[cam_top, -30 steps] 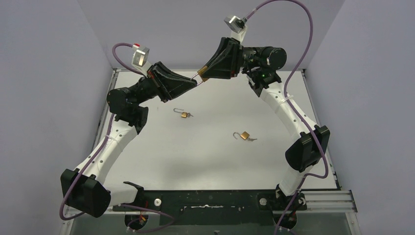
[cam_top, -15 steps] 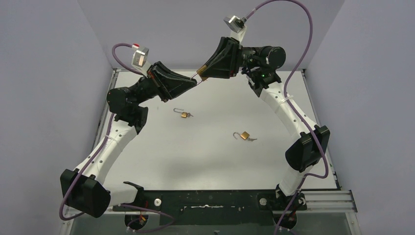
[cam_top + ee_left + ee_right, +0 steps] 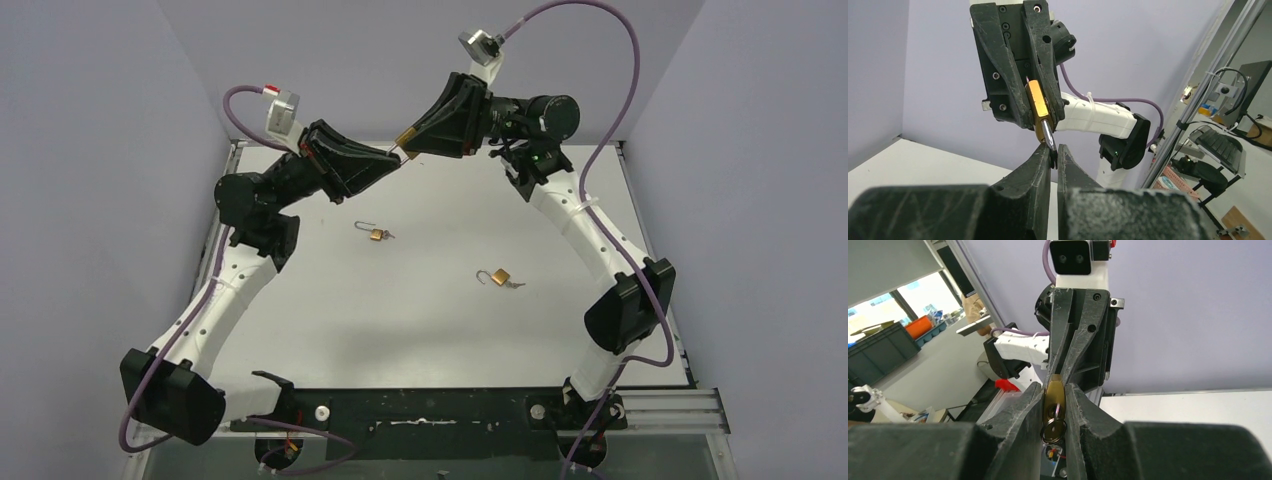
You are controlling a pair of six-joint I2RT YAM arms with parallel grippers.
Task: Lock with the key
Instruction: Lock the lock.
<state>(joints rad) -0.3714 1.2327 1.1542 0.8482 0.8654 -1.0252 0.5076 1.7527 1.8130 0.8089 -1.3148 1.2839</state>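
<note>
From above, both arms reach up and meet over the far part of the flat white table (image 3: 450,330). The right gripper (image 3: 408,143) is clamped on a small brass padlock (image 3: 404,138), held in the air well above the table. The left gripper (image 3: 385,158) sits just left of that brass padlock and slightly nearer the arm bases, its tip touching it. Two loose padlocks with open shackles, one small (image 3: 376,234) and one a little larger (image 3: 499,277), lie on the table nearer the bases than the held one, well apart from it.

The left wrist view has the brass padlock (image 3: 1037,107) tilted between the black right fingers (image 3: 1010,95). Its silver shackle (image 3: 1047,134) points down from the body. The left fingers (image 3: 1040,165) are drawn together, only a thin slit between them, with their tips pinching the silver shackle just below the brass body.

In the right wrist view the right fingers (image 3: 1025,405) press on both flat sides of the brass padlock (image 3: 1053,391). A steel key ring (image 3: 1053,429) hangs at its near end; the key itself is too hidden to make out. The left gripper stands just beyond the padlock, fingers nearly touching
</note>
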